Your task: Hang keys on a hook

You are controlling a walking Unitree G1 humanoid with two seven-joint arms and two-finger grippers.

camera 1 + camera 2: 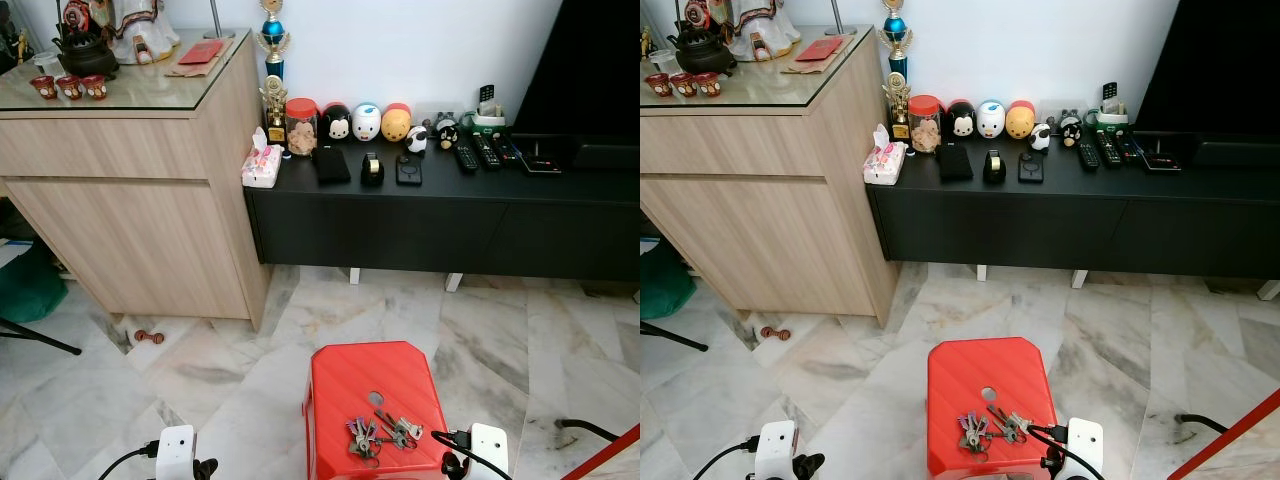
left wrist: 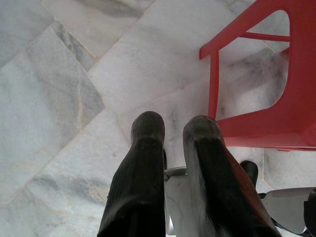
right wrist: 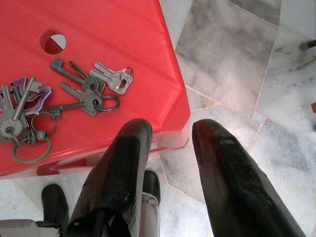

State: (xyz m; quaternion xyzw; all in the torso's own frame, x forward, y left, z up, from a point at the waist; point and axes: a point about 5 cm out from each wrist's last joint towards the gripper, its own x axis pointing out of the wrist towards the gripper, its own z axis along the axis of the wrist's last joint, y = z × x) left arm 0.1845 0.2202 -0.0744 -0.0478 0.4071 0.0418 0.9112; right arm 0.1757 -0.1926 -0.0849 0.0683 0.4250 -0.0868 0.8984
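Looking down from the head camera, the keys [image 1: 378,434] lie in two bunches on the red stool [image 1: 340,385], just to the left of the right gripper [image 3: 190,136]. No hook is identifiable.

Its wrist view shows the fingers parted wide, empty, past the stool's corner; a grab could snag one bunch and knock the other off.

The left gripper [image 2: 174,129] hangs beside the stool's legs, fingers narrowly parted, holding nothing.

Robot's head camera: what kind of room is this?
Probably a living room in a home: a low black TV cabinet with remotes and toy figures, a wooden sideboard, marble floor, and a red stool holding keys.
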